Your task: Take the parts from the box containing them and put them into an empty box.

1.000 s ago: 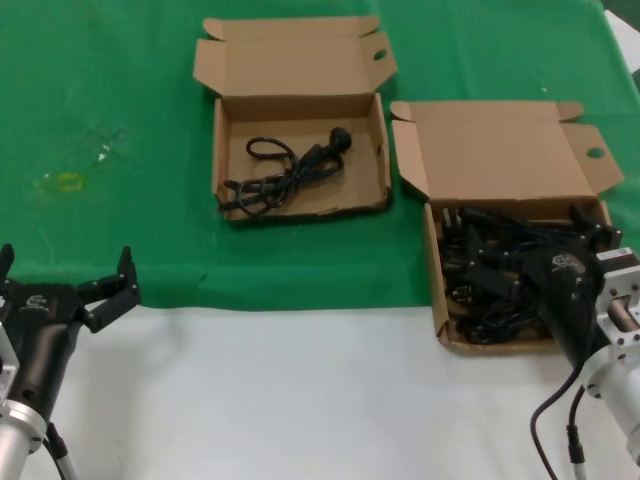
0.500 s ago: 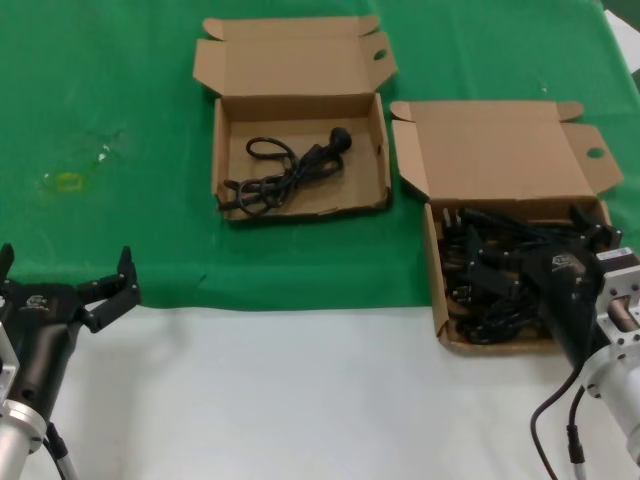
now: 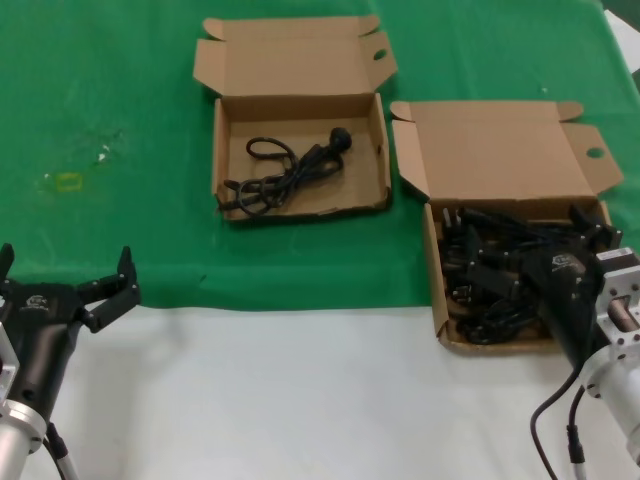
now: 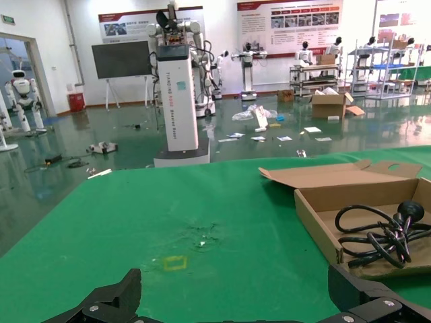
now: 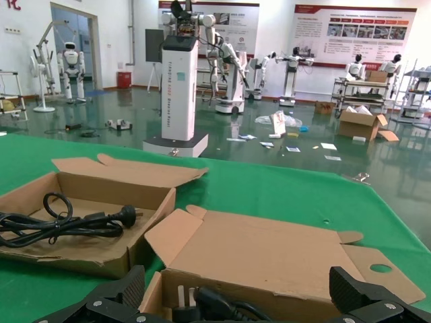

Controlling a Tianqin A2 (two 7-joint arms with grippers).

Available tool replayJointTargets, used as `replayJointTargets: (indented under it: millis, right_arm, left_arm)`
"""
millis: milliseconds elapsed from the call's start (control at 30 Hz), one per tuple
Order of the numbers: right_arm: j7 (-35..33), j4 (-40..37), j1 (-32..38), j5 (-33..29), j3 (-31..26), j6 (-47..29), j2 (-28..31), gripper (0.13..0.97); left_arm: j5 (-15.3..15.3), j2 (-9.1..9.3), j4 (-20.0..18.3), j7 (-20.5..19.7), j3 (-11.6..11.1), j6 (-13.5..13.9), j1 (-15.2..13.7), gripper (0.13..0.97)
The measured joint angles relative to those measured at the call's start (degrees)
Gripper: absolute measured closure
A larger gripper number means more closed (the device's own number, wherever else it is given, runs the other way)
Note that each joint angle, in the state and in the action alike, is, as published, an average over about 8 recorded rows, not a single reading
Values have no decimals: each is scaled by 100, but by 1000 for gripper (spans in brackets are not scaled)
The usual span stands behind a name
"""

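Corrugated box (image 3: 441, 280) holds rubbery cords (image 3: 490, 275) under spread right gripper (image 3: 530, 245).

Left gripper (image 3: 65, 285) parked low at the robot's left, arm slanting up from the bottom corner, fingers (image 3: 124, 276) spread wide and holding nothing. Right gripper (image 3: 530, 250) sits low on the robot's right, arm angled in from the bottom right corner, its fingers (image 3: 590, 232) spread apart. Both wrist views show dark fingertips (image 4: 114, 299) wide apart at the frame's lower edge.
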Motion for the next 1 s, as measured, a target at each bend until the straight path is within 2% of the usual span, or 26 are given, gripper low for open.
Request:
replayJointTargets:
  millis: [1000]
  right_arm:
    - [0,0,0,0,0,0,0,129]
  left_arm:
    - [0,0,0,0,0,0,0,132]
